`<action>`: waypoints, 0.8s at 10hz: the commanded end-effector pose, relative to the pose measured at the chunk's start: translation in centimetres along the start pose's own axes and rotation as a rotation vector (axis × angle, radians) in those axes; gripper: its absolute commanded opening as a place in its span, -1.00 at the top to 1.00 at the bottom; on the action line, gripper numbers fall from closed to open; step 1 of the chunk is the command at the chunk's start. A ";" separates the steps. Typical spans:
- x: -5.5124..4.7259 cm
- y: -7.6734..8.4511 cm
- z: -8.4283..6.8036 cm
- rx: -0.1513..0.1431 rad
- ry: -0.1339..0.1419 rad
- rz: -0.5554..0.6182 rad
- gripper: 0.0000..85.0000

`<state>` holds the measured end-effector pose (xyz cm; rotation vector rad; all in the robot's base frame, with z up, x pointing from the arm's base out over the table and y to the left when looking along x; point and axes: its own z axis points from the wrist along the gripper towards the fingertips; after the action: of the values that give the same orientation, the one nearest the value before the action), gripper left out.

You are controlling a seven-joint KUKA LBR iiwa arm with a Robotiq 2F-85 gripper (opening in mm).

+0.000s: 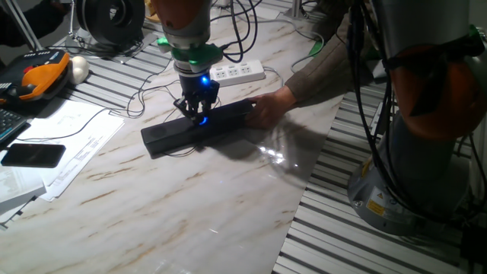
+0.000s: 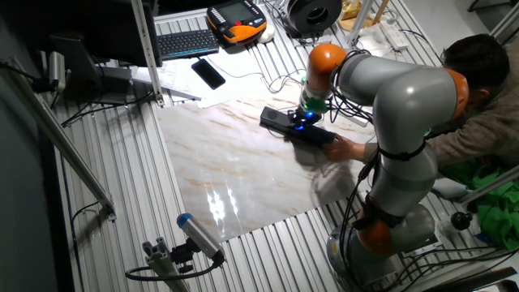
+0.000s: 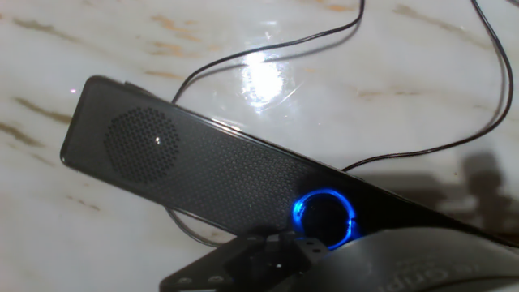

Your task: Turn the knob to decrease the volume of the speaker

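The speaker (image 1: 183, 131) is a long black bar lying slantwise on the marble table; it also shows in the other fixed view (image 2: 293, 126) and the hand view (image 3: 195, 174). The knob (image 3: 324, 217), dark with a glowing blue ring, sits mid-bar. Its blue glow shows under the fingertips in one fixed view (image 1: 203, 119). My gripper (image 1: 201, 113) hangs straight down over the knob, its tips at the bar's top. In the hand view one dark finger (image 3: 272, 253) lies just below and left of the knob. Whether the jaws press on the knob is not clear.
A person's hand (image 1: 268, 106) holds the speaker's right end. A white power strip (image 1: 237, 73) lies behind the bar, with thin cables (image 3: 268, 49) running over the table. Papers (image 1: 68, 144) and a black phone (image 1: 34, 155) lie at the left.
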<state>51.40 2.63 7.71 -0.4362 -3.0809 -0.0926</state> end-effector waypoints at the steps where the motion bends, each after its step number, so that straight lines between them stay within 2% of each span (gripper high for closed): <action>1: 0.0 0.0 0.0 0.001 -0.002 -0.013 1.00; 5: 0.0 0.0 0.0 0.006 -0.013 -0.101 1.00; 8: 0.0 0.0 0.0 0.014 -0.008 -0.173 1.00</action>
<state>51.42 2.60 7.76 -0.1662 -3.1201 -0.0732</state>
